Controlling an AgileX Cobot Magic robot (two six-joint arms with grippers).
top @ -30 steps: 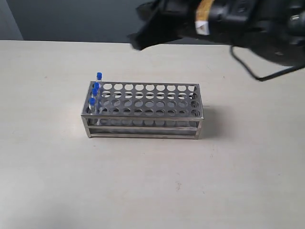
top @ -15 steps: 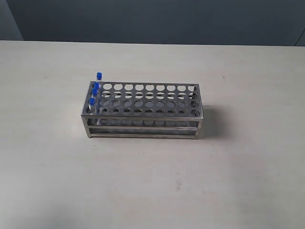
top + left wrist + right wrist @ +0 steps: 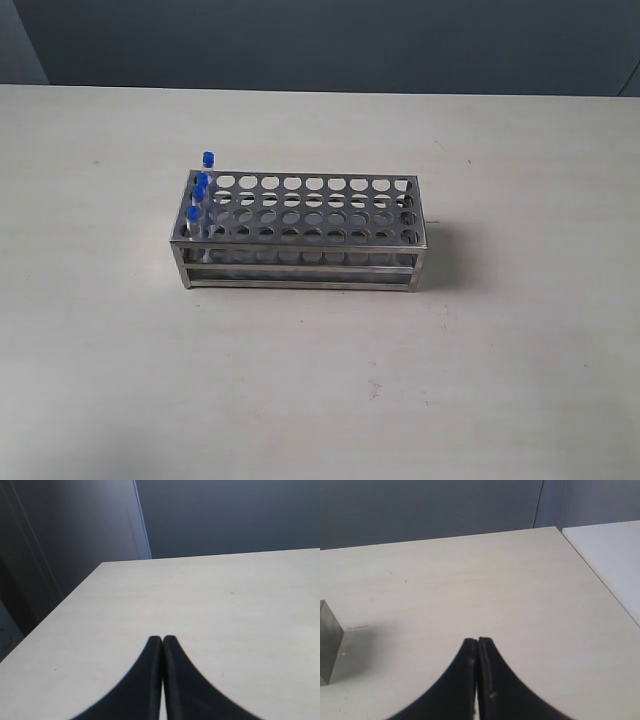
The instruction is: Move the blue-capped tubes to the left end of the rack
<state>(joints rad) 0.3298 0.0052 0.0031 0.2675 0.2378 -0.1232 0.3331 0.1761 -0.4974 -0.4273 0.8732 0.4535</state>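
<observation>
Steel catches the light in the exterior view: the rack (image 3: 300, 240) stands on the pale table (image 3: 500, 380) with its long axis running side to side. All four tubes (image 3: 199, 188), blue caps up, stand upright in the end column at the rack's left end, one behind another. Every other hole looks empty. Neither arm shows anywhere around the rack.

In the left wrist view, the left gripper (image 3: 162, 639) hangs over bare table with its two dark fingers pressed together and nothing between them. No part of the rack is in sight, so this view does not show which way the tubes lie from it.

In the right wrist view, the right gripper (image 3: 477, 641) is likewise closed and empty. A steel corner of the rack (image 3: 329, 640) shows at the picture's edge, ahead of the fingers and off to one side, apart from them.

The tubes appear to sit where the task wants them, so it looks finished. If one needed resetting, the left arm works on the tubes' side of the rack and would probably suit better, coming straight down along the tube's upright axis.
</observation>
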